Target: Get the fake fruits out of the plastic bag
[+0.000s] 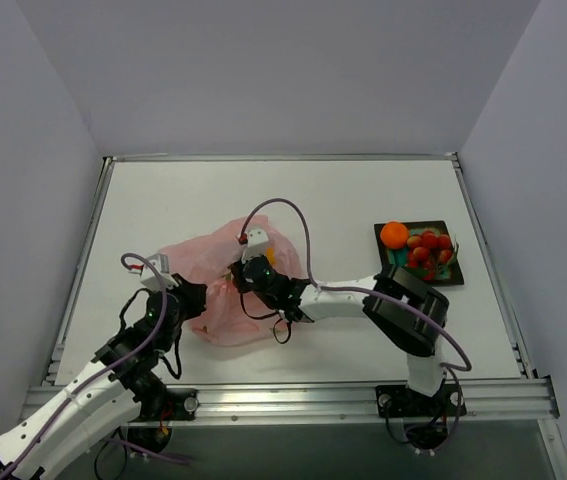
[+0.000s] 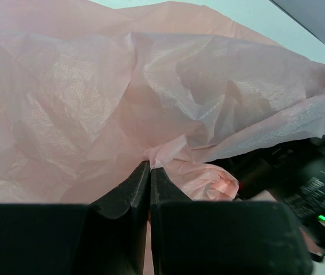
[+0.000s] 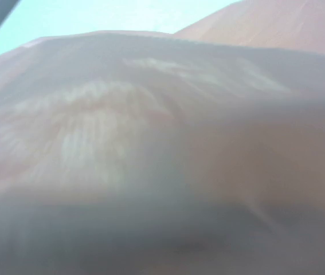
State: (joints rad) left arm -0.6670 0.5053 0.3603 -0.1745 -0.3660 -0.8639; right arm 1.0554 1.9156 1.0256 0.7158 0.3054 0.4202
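Two robot arms are working a pink plastic bag (image 1: 225,300) left of centre on the white table (image 1: 293,195).

The left end effector (image 2: 149,169) is pinching a fold at the bag's left edge, fingers pressed together on the film. The right end effector (image 1: 246,272) is reaching in from the right, buried in plastic that is blurring its own camera; its fingers are closed, on what cannot be told. The bag is lying as a crumpled heap with no clear long axis. An orange ball (image 1: 394,234) and red berries (image 1: 429,250) are sitting in the tray (image 1: 455,278), side by side.
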